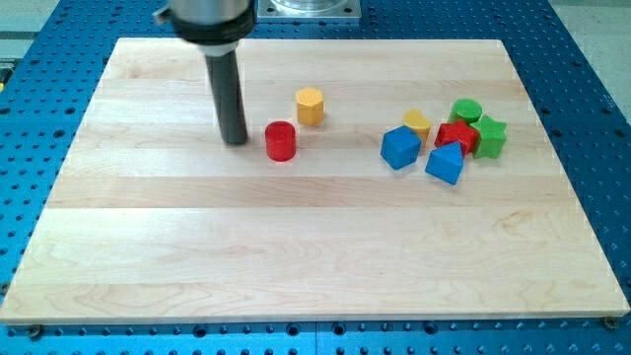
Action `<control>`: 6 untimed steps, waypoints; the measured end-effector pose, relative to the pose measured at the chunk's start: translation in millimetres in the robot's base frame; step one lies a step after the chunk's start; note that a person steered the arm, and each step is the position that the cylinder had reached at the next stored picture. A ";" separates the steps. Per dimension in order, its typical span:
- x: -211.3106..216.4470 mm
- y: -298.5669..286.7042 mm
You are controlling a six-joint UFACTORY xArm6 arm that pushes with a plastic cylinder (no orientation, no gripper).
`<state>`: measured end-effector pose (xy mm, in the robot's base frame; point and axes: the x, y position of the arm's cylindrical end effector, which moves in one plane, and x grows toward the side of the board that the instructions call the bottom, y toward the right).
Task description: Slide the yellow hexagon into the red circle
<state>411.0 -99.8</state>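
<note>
The yellow hexagon [310,106] stands on the wooden board, above the view's middle. The red circle [280,141], a short red cylinder, stands just below and to the left of it, with a small gap between them. My tip [235,141] rests on the board to the left of the red circle, a short gap away. The dark rod rises from it to the view's top.
A cluster of blocks sits at the view's right: a blue cube [400,148], a blue block [445,163], a yellow block [417,122], a red block [456,137], a green cylinder [466,110] and a green star [490,137]. The board [296,256] lies on a blue perforated table.
</note>
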 end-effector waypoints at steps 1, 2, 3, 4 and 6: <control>3.1 90.2; 3.1 166.8; 3.1 108.0; -42.0 23.9; -49.3 151.0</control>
